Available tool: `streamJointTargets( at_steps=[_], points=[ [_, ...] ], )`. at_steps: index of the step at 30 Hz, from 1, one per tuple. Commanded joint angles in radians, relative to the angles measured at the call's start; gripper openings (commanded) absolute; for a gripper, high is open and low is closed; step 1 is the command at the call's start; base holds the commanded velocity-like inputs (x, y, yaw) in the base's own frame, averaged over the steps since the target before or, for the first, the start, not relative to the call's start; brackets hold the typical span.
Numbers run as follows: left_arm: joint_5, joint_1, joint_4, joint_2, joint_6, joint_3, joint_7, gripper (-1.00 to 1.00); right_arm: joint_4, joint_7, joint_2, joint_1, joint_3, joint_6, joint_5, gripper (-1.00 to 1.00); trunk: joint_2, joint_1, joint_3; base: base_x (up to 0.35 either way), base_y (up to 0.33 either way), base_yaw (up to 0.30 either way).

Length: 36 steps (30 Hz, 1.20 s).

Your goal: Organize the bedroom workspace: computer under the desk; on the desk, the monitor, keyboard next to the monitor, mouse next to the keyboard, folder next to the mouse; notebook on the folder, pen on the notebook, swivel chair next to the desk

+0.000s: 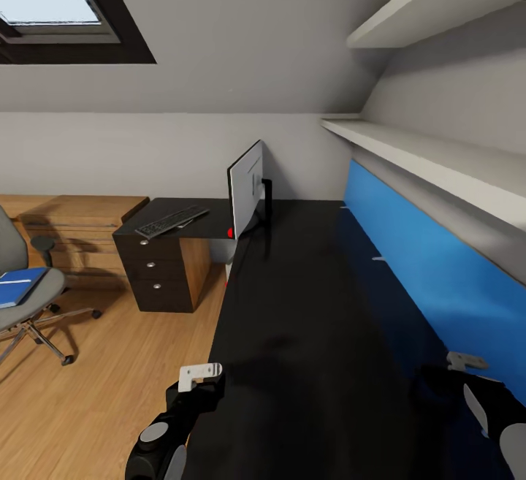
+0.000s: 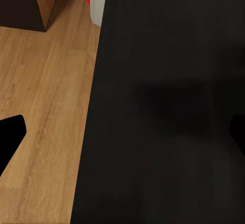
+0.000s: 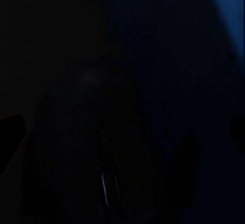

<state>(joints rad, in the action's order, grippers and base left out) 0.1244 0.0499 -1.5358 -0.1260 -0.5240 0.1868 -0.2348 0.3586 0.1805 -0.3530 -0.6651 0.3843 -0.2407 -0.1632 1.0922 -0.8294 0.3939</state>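
**Standing along the black desk, arms low over its near end**

Viewed from the head camera, the desk (image 1: 307, 305) is seen running lengthwise away toward the far wall, its blue back panel (image 1: 431, 268) along the right; the monitor (image 1: 245, 189) is stood edge-on at the corner, screen faced left; the keyboard (image 1: 172, 221) is laid on the left wing, long axis slanted; the folder (image 1: 18, 286) is rested on the swivel chair (image 1: 25, 283). The left gripper (image 1: 201, 378) is held over the desk edge, the right gripper (image 1: 467, 363) near the panel; whether either pair of fingers is apart cannot be told. A mouse-like dark oval (image 3: 109, 152) is faintly seen in the right wrist view.
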Motion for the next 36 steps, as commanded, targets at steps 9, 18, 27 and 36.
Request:
streamJointTargets(
  at_steps=[9, 18, 27, 36],
  points=[
    [0.011, 0.001, -0.001, 0.000, -0.004, 0.002, -0.009, 1.00, 0.002, 0.008, -0.001, -0.001, 0.009, -0.017, -0.010, 1.00, 0.001, 0.000, 0.001, 0.000, 0.000, 0.000],
    [0.011, 0.001, -0.001, 0.000, -0.004, 0.002, -0.009, 1.00, 0.003, 0.009, 0.000, -0.001, 0.010, -0.050, -0.010, 1.00, 0.001, 0.000, 0.001, 0.000, 0.000, 0.000],
    [0.011, 0.001, -0.001, 0.000, -0.004, 0.001, -0.009, 1.00, 0.002, 0.011, 0.003, -0.001, 0.007, -0.051, -0.010, 1.00, 0.001, 0.000, 0.001, 0.000, 0.000, 0.000],
    [0.011, 0.001, -0.001, 0.000, -0.004, 0.001, -0.009, 1.00, 0.003, 0.011, 0.003, -0.001, 0.007, -0.051, -0.011, 1.00, 0.008, -0.004, 0.004, 0.000, 0.000, 0.000]
  ],
)
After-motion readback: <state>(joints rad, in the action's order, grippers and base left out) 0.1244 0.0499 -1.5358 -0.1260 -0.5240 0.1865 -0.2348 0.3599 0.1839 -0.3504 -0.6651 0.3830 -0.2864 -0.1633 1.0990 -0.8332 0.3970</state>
